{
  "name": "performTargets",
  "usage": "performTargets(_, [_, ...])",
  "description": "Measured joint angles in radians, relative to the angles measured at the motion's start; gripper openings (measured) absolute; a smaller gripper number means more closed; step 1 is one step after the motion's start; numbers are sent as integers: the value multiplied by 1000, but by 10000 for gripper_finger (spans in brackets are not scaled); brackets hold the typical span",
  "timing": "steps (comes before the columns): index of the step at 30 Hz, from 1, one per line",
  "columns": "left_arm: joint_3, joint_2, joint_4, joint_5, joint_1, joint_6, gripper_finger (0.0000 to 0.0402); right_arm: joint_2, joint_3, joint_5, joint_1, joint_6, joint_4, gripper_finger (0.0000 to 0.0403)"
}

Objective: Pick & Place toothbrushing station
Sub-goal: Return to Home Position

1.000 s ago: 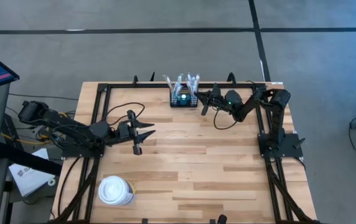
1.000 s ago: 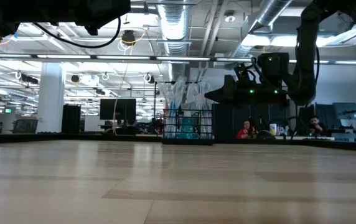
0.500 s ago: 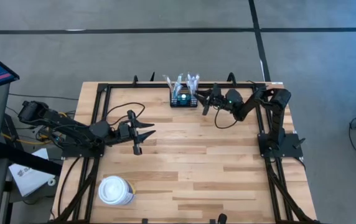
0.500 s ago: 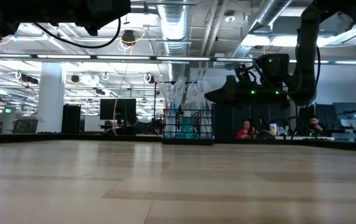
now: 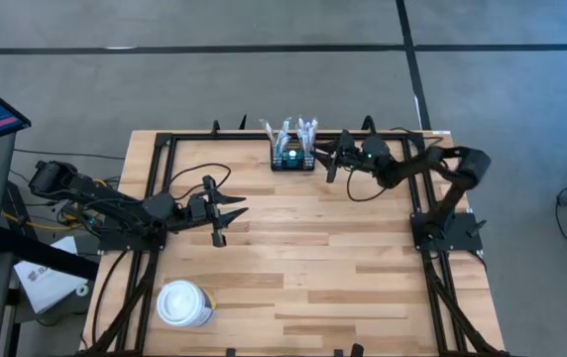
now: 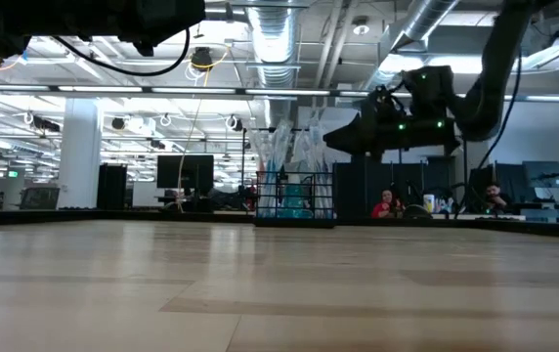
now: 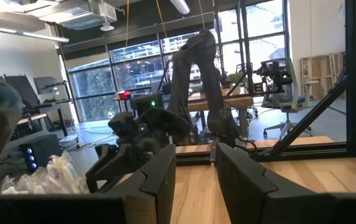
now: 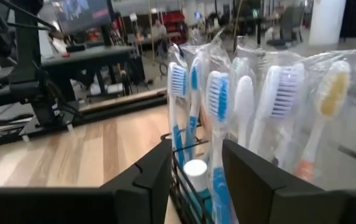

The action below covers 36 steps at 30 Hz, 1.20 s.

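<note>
1. Tool, right: open and empty, fingers spread with nothing between them. It hangs raised over the far edge of the table, just right of the toothbrushing station and not touching it.
2. Left tool: open and empty. It waits over the left half of the table, well apart from the station.
3. Toothbrushing station: a black mesh box, upright, at the far middle of the table. It holds wrapped toothbrushes standing heads up; blue and yellow bristles show in my right wrist view. A white round cap sits low among them, and I cannot tell what it belongs to.
4. White lidded cup: near left of the table, well apart from everything else.
5. Progress, as I judge it: the loading looks finished. No brush lies loose on the table in the high view, and neither tool carries one. What remains is to draw my right arm back to rest.
6. Change against half a second ago: my right arm's elbow has swung out to the right. In the low view my right tool sits higher, though it is no farther from the station. Left tool, station and cup are unmoved.
</note>
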Motion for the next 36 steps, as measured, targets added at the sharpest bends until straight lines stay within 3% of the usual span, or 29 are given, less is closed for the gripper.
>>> performTargets(6, [0, 0, -1, 0, 0, 0, 108, -184, 0, -2, -1, -1, -279, 124])
performTargets(12, [0, 0, -1, 0, 0, 0, 108, -331, 0, -121, 18, 0, -483, 121])
performTargets(22, [0, 0, -1, 0, 0, 0, 108, -460, 0, -122, 157, 43, -782, 116])
performTargets(29, [0, 0, -5, 0, 0, 0, 108, -511, 0, 85, 302, 45, -777, 103])
performTargets(36, [0, 0, -8, 0, 0, 0, 108, -675, 0, 115, 352, -1, -865, 82])
